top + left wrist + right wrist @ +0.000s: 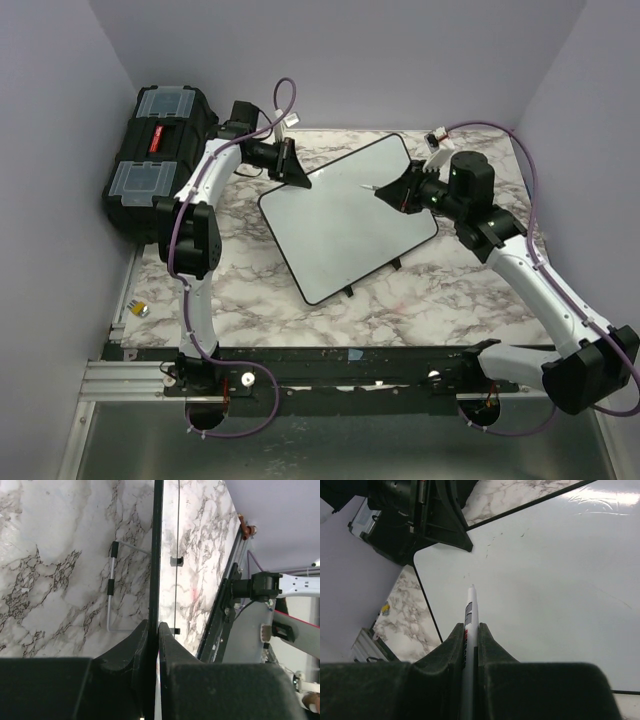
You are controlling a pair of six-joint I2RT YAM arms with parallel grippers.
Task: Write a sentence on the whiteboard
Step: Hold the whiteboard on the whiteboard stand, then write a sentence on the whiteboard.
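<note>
While my left gripper (pixel 154 626) pinches the whiteboard (pixel 345 220) by its black edge on the table (pixel 420 300), my right gripper (pixel 471 627) squeezes a pen (pixel 470 605) over the board.

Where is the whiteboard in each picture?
Top external: the whiteboard lies in the middle, turned at an angle between the two arms.
Left wrist: only its thin black edge shows, running up the middle.
Right wrist: its white face fills the right side.
Shared landmark: the left gripper pinching the board's edge.
</note>
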